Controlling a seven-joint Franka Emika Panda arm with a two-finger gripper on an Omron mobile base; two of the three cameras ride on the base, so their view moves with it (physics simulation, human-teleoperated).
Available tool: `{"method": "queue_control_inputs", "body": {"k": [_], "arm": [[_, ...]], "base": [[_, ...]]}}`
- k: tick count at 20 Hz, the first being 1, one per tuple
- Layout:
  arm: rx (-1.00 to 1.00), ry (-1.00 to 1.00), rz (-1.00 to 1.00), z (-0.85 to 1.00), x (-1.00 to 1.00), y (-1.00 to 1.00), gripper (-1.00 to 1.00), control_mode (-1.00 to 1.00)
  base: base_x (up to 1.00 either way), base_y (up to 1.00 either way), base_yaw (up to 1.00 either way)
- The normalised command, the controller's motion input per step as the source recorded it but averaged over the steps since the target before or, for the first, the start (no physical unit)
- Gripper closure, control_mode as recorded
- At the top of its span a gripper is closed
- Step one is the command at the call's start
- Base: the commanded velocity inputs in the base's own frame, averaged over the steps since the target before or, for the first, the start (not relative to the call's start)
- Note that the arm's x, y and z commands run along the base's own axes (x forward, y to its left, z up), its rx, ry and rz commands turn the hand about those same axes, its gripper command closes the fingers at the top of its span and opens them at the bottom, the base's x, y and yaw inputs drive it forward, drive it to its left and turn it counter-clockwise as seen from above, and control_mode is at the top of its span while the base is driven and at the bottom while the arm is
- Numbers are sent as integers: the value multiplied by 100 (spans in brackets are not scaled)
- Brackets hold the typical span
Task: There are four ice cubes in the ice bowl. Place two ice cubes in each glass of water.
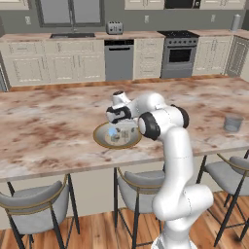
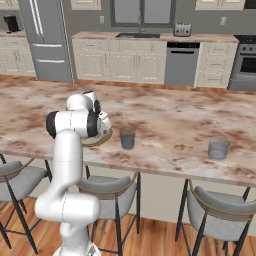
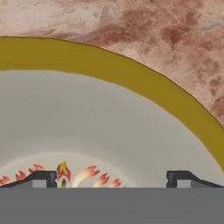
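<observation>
One ice bowl (image 1: 104,138) is seen lying flat, mouth upward — two glasses (image 2: 128,138) (image 2: 219,148) stand upright; the gripper (image 3: 112,178) is spread wide, nothing held.

Marble counter (image 1: 48,126): bowl (image 1: 102,140), two glasses (image 2: 128,138) (image 2: 219,148)

This is a home kitchen. A long island counter (image 1: 48,126) with a mottled brown-and-cream stone top crosses the near part of the room, with grey-cushioned bar stools (image 1: 36,204) tucked under its near edge on a wood-plank floor. Along the far wall run cream cabinets (image 1: 53,61), a sink (image 1: 73,35) under a window (image 1: 70,10), a toaster (image 1: 115,27), a steel dishwasher (image 1: 119,59) and an oven range (image 1: 179,53); a refrigerator (image 2: 47,37) stands at far left.
</observation>
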Motion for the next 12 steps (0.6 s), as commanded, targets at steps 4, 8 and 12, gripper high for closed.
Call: {"method": "queue_control_inputs", "body": {"k": [4, 8, 12], "arm": [[0, 1, 0, -16, -2, 11, -100, -100], [0, 1, 0, -6, -8, 16, -100, -100], [0, 4, 0, -25, -12, 13, -100, -100]], "base": [[0, 0, 0], [0, 0, 0], [0, 0, 0]]}}
